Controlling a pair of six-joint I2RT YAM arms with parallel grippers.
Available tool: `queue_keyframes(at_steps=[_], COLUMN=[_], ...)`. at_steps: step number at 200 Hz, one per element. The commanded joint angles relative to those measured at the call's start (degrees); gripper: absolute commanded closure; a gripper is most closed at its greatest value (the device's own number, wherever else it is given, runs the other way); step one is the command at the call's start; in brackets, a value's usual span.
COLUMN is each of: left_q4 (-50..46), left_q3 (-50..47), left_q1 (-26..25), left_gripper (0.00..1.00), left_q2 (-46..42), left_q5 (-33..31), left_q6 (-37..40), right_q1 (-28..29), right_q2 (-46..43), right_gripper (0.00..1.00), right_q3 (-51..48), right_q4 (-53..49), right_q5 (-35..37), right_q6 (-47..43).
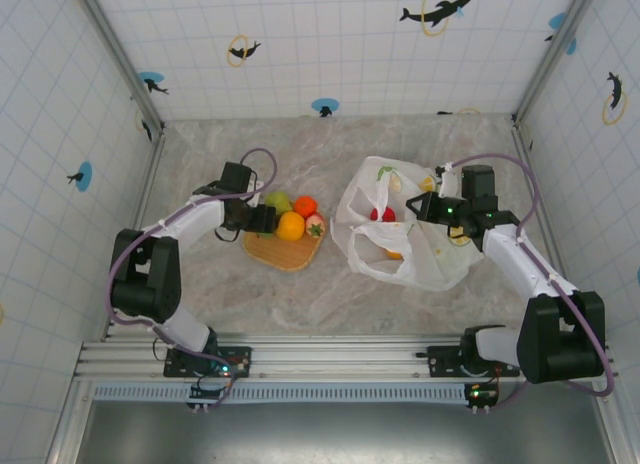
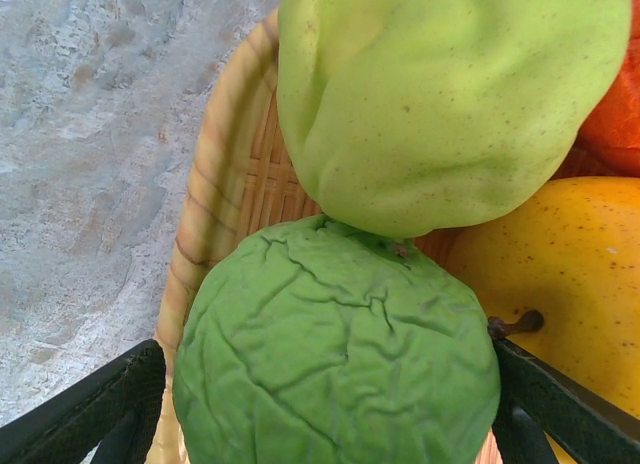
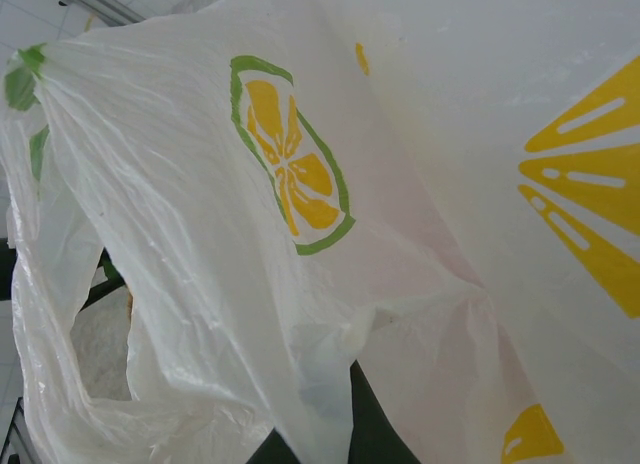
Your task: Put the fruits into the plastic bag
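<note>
Now: wide jaws around the wrinkled green fruit (image 2: 335, 354), plastic bag (image 1: 425, 259) pinched at its mouth

Leftmost in the top view, left gripper (image 1: 265, 220) down at the left edge of the woven mat (image 1: 285, 252), on the marble table (image 1: 200, 294). Widely spread fingers (image 2: 85, 419), one dark finger on each flank of the wrinkled green fruit and right up against it. Impossible to tell from the left wrist view whether pressing or merely alongside. Resting at the mat's rim, that fruit, bare table to its left. Leaning on its top, a smooth yellow-green fruit (image 2: 450, 94). To the right, just beside the green one, a yellow fruit (image 2: 575, 284) with a short brown stem. Behind that, a sliver of an orange fruit (image 2: 618, 114). At the mat's right edge in the top view, a small red fruit (image 1: 315, 225).

Further right, apart from the mat, the plastic bag lying crumpled on the table, mouth open toward the mat. Inside the mouth, a second red fruit (image 1: 383, 215). At the bag's far rim, right gripper (image 1: 415, 206), jaws together, clamped on the thin film. From the right wrist, translucent white film bunched down to a dark fingertip (image 3: 370, 429), a lemon-slice print (image 3: 290, 169) across the sheet.
</note>
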Motion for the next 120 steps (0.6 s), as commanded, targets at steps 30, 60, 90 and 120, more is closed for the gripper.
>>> queue_keyframes(at_steps=[30,60,90,120], left_q4=[0.2,0.0,0.0,-0.7], left_q3=[0.8,0.8,0.0,-1.5], left_q1=[0.3,0.3,0.3,0.2], left_gripper=[0.16,0.22,0.26,0.27], left_q2=[1.1,0.7,-1.5,-4.9], left_q5=[0.0,-0.2,-1.3,-4.2], left_q6=[1.5,1.5,1.1,0.7], right_q1=[-0.3,-0.3,-0.4,-0.3], right_q2=[-0.4,-0.2,0.0,0.0], right_gripper=[1.0,1.0,1.0,1.0], right_q3=[-1.2,-1.1,-0.8,-0.7], right_q4=[0.8,0.8,0.8,0.7], right_q5=[-0.4,-0.4,-0.4,-0.4], right_q6=[-0.5,-0.5,-0.4,-0.4])
